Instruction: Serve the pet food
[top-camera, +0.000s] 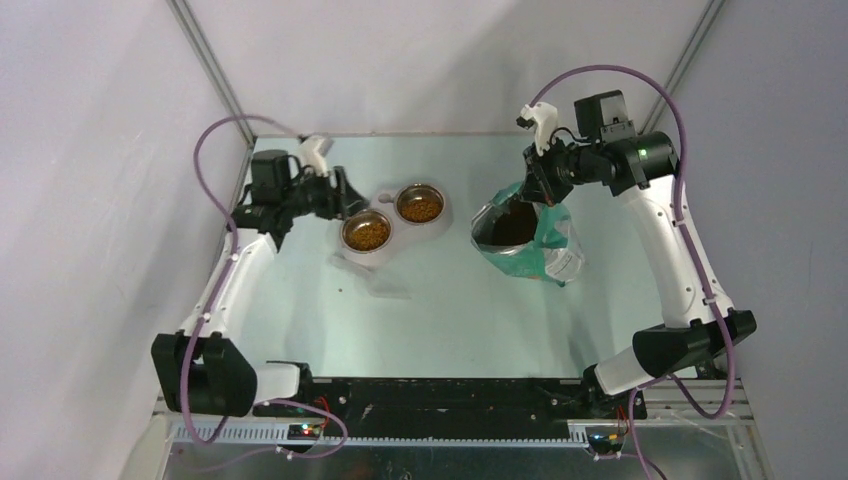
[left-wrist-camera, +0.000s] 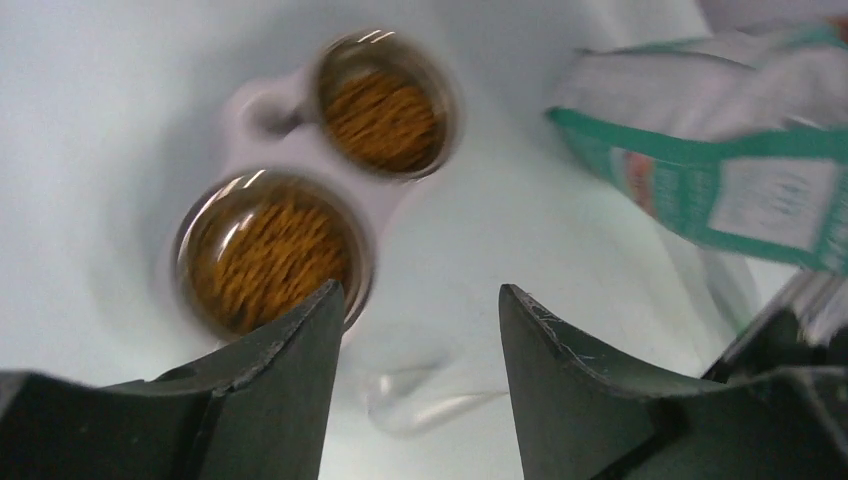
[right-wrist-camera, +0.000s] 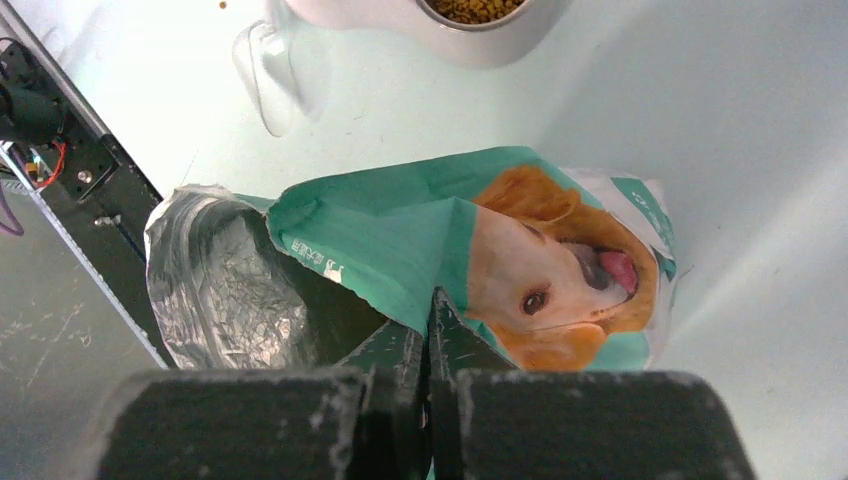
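In the upper centre of the top view, the pet food (top-camera: 366, 233) is seen heaped in both steel bowls (top-camera: 420, 206) of a white double feeder (top-camera: 385, 197), with none visible in transit. The left hand (top-camera: 348, 197) is held just left of the nearer bowl with its jaws well apart and nothing between them. A clear scoop (top-camera: 375, 280) lies on the surface (top-camera: 450, 320) just below the feeder, apart from that hand. On the right of the frame, the right hand (top-camera: 530, 185) is clamped shut on the torn rim of the teal bag (top-camera: 530, 245), which is propped open and tilted. The filling step is judged to be finished or nearly so, with tidying left to do. The next move is likely to call for the left hand to be drawn clear of the bowls without knocking them. The bag would then need to be set down steadily, so that nothing spills from its open mouth.
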